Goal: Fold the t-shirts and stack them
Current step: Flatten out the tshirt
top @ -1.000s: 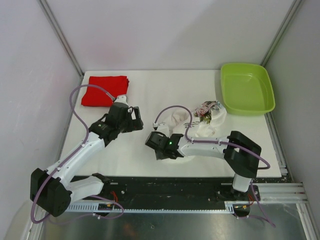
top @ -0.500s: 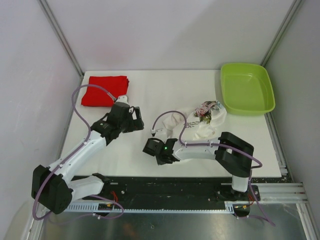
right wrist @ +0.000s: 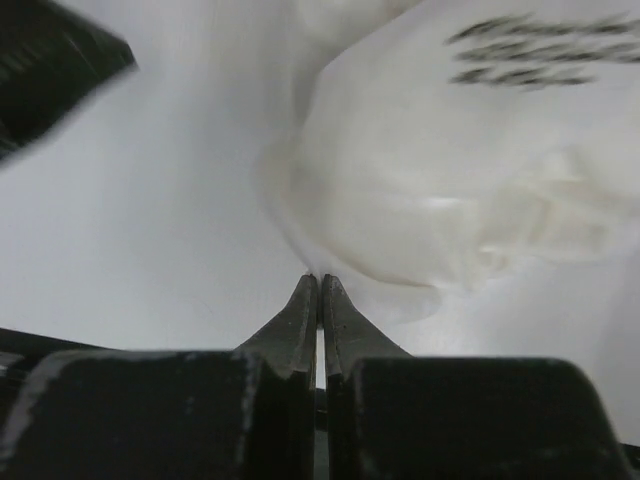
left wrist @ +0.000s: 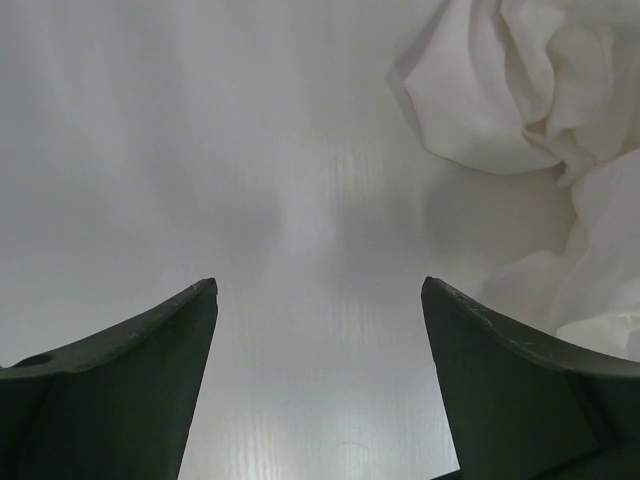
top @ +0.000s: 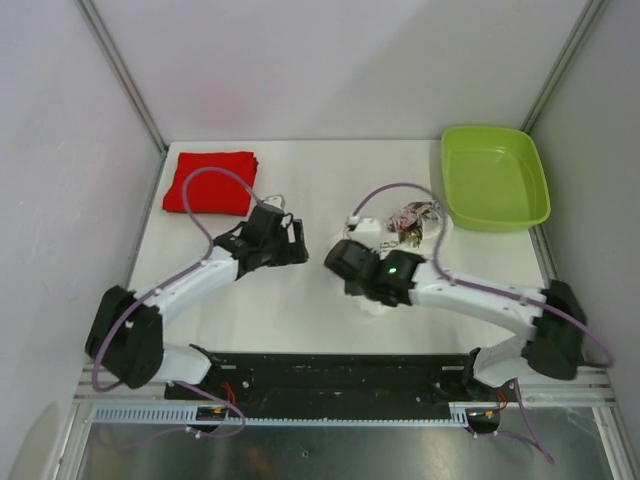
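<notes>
Showing both arms swung rightward since a second ago: the left gripper point(left wrist: 315, 290), jaws wide, now hovers mid-table beside the white t-shirt point(left wrist: 500, 90); the right gripper point(right wrist: 318, 281), half open before, has closed on that shirt's edge, centre-right. Red t-shirt point(top: 210, 181) lies folded upper left; bare table point(top: 300, 310) between the arms; green tray point(top: 494, 176) upper right.

A white table point(top: 320, 180) sits between plain pale walls point(top: 330, 60) on the left, far and right sides.
</notes>
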You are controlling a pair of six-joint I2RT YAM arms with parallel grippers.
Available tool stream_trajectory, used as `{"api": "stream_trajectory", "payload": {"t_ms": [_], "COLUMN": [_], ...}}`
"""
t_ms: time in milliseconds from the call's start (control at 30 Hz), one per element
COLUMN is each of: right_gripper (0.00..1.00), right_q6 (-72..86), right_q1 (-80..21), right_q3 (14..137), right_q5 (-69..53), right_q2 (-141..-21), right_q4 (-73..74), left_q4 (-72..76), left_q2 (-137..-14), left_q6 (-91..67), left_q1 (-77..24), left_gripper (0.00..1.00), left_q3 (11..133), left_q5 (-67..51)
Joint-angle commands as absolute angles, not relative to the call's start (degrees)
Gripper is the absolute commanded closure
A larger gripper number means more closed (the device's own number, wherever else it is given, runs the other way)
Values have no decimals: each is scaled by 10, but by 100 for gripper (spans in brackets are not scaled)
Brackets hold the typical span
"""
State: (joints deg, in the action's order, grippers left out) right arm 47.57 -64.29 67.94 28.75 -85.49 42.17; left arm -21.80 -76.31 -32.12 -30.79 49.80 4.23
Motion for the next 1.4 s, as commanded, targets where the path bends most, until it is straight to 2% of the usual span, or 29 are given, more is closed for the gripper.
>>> {"api": "stream_trajectory", "payload": {"t_ms": [0, 367, 800, 900, 1067, 1100, 1200, 1367], "right_gripper": [100, 100, 100, 100, 100, 100, 100, 100], "right_q6": [483, 434, 348, 331, 307, 303, 296, 283], "right_q1": [-597, -423, -307, -282, -242, -239, -236, -233], "right_q3": [685, 703, 770, 791, 821, 826, 846, 867], "right_q5": [362, 385, 371, 362, 334, 330, 326, 333], "right_q2": [-752, -584, -574, -585, -607, -612, -623, -627], "right_q4": [516, 608, 608, 595, 569, 565, 561, 560], "left_q4": [-161, -115, -116, -115, -119, -120, -131, -178], "left_q2": [-824, -987, -1110, -1128, -1101, -1083, -1024, -908], "left_q6": [-324, -285, -273, -278, -283, -282, -275, -274], "left_q1": [-342, -379, -380, -381, -380, -377, -365, -342], "left_gripper": [13, 28, 39, 51, 91, 95, 99, 100], "left_q3": [554, 657, 744, 751, 733, 724, 691, 636], "left_q5": [26, -17, -15, -5, 68, 84, 119, 171]}}
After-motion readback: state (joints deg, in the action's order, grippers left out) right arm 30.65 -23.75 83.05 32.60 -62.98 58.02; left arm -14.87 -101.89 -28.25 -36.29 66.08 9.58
